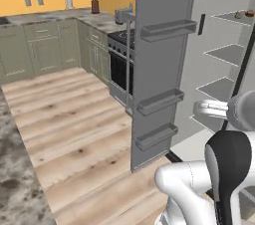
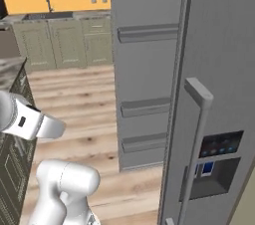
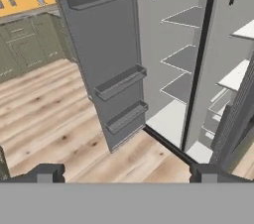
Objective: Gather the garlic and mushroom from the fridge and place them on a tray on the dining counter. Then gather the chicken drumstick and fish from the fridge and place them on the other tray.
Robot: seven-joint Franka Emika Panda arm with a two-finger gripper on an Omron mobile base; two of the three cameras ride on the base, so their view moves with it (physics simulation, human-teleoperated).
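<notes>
The fridge (image 1: pixel 199 45) stands with its left door (image 1: pixel 159 69) swung wide open, bare racks on the door's inner side. White shelves (image 1: pixel 226 52) show inside. On the top shelf sit two small items (image 1: pixel 244 14), too small to name. In the hand view my gripper (image 3: pixel 124 176) is open with nothing between its fingertips (image 3: pixel 45 173). It faces the open door (image 3: pixel 104 44) and the fridge interior (image 3: pixel 186 59) from some distance away. The fridge's right door (image 2: pixel 219 94) is open too. The dining counter's marble edge (image 1: pixel 12 179) lies at my left. The trays are out of view.
A black stove (image 1: pixel 119 59) and olive cabinets (image 1: pixel 45 50) line the orange wall beyond the open door. Wood floor (image 1: pixel 74 129) spreads between the counter and the fridge. The right door's long bar handle (image 2: pixel 196 134) and a dispenser panel (image 2: pixel 219 152) stand close on the right.
</notes>
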